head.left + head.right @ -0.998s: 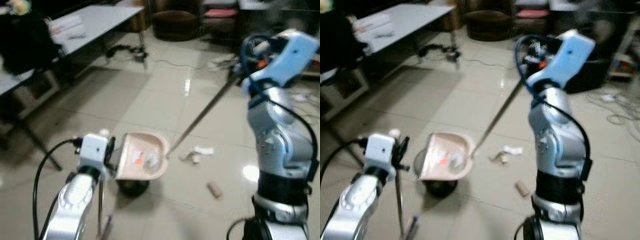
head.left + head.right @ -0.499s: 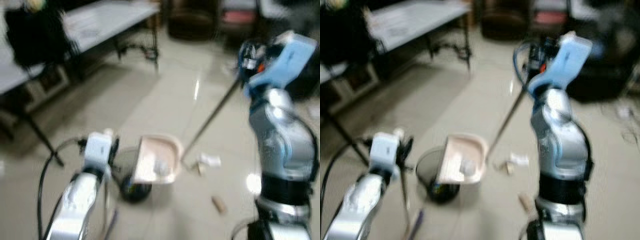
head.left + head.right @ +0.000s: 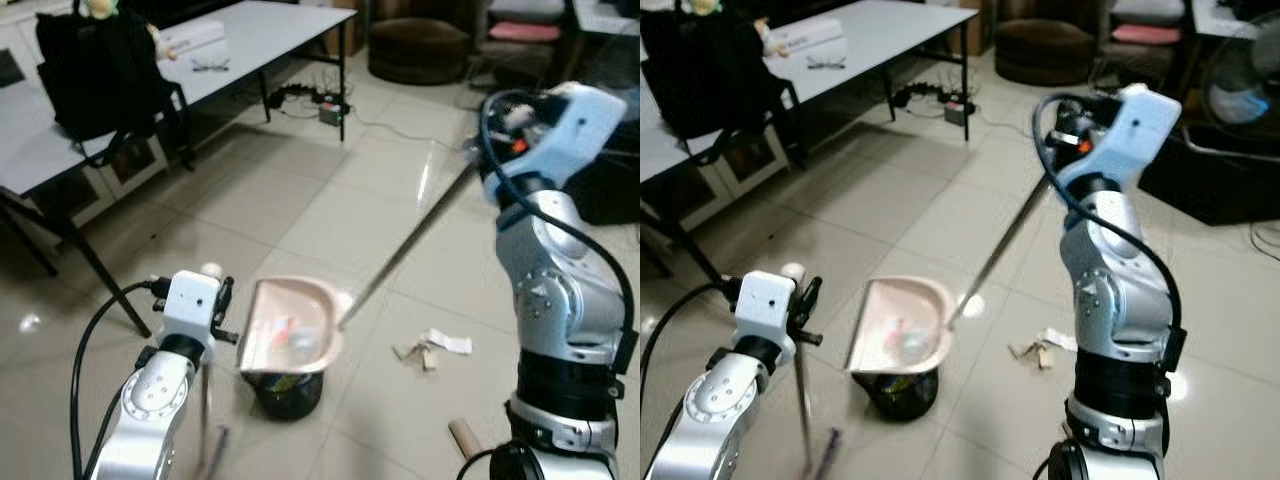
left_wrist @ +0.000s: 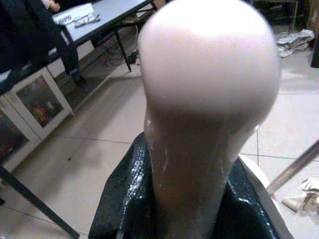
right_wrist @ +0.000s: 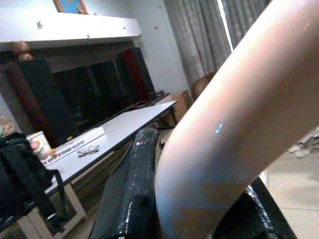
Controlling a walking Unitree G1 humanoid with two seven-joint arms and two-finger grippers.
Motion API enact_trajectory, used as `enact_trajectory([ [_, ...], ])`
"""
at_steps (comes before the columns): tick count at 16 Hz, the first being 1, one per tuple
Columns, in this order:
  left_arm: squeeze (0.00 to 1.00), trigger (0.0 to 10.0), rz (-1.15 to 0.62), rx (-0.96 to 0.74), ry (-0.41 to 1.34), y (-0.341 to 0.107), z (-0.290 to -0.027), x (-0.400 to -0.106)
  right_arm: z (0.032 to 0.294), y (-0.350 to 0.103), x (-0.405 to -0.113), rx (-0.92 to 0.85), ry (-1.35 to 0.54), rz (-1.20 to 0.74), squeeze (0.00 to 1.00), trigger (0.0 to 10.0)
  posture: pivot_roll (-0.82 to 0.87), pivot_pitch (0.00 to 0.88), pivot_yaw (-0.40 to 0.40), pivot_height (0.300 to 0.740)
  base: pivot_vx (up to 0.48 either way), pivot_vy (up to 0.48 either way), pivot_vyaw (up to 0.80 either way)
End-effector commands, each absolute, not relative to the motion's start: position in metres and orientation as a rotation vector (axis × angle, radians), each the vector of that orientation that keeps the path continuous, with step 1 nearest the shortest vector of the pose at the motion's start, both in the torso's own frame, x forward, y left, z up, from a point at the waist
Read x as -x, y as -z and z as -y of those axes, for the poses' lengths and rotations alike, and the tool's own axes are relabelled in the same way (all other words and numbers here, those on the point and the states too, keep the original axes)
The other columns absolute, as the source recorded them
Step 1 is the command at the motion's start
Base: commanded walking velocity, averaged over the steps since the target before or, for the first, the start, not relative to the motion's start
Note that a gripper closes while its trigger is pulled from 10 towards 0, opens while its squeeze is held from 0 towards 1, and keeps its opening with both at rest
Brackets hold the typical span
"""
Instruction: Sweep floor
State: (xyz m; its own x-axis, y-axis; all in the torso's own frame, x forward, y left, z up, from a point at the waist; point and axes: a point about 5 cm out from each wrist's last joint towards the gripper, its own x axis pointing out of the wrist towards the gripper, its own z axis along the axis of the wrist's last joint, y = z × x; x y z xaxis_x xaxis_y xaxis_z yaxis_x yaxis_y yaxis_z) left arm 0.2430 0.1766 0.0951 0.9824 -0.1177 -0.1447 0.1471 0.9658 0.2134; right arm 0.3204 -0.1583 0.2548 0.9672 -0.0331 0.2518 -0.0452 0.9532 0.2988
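Observation:
A pink dustpan [image 3: 290, 325] with bits of litter in it hangs tilted over a small black bin [image 3: 288, 392]. Its long metal rod [image 3: 410, 240] runs up to my right gripper [image 5: 199, 199], which is shut on the rod's pink grip. My left gripper [image 4: 189, 199] is shut on the pink top of a broom handle [image 3: 210, 270]. The broom's thin stick [image 3: 204, 420] drops straight down beside my left arm. Paper scraps [image 3: 430, 347] and a small brown cylinder [image 3: 465, 435] lie on the tiled floor to the right of the bin.
A white table [image 3: 250, 40] with a black bag [image 3: 100, 70] on it stands at the left, its legs [image 3: 100, 280] close to my left arm. Cables and a power strip [image 3: 320, 105] lie beyond it. A brown pouf [image 3: 418, 50] and a fan [image 3: 1240, 80] sit at the back.
The camera has shifted and the picture has sharpened. The dustpan now sits more squarely over the bin and covers more of it. Both grippers keep their hold.

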Motion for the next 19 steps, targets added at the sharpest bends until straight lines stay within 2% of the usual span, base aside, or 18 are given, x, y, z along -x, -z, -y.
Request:
enact_trajectory([
  [1, 0.0, 10.0, -0.128, -0.253, 0.121, -0.099, -0.183, -0.243, 0.148, -0.263, -0.318, -0.356, -0.055, 0.3, 0.0, 10.0, -0.06, 0.0, 0.052, 0.74, 0.0, 0.0, 0.0],
  [4, 0.0, 10.0, -0.131, -0.256, 0.117, -0.098, -0.183, -0.243, 0.149, -0.264, -0.318, -0.352, -0.052, 0.31, 0.0, 10.0, -0.06, 0.0, 0.054, 0.74, 0.0, 0.0, 0.0],
  [7, 0.0, 10.0, -0.129, -0.255, 0.118, -0.098, -0.182, -0.243, 0.15, -0.269, -0.317, -0.271, -0.062, 0.365, 0.0, 10.0, -0.06, 0.0, 0.057, 0.74, 0.0, 0.0, 0.0],
  [12, 0.0, 10.0, -0.126, -0.256, 0.121, -0.098, -0.18, -0.244, 0.133, -0.272, -0.318, -0.173, -0.162, 0.429, 0.0, 10.0, -0.06, 0.0, 0.054, 0.74, 0.0, 0.0, 0.0],
  [15, 0.0, 10.0, -0.126, -0.253, 0.124, -0.097, -0.178, -0.244, 0.105, -0.266, -0.312, 0.072, -0.291, 0.51, 0.0, 10.0, -0.06, 0.0, 0.053, 0.74, 0.0, 0.0, 0.0],
  [19, 0.0, 10.0, -0.124, -0.251, 0.127, -0.097, -0.177, -0.245, 0.072, -0.248, -0.301, 0.185, -0.444, 0.574, 0.0, 10.0, -0.06, 0.0, 0.053, 0.74, 0.0, 0.0, 0.0],
])
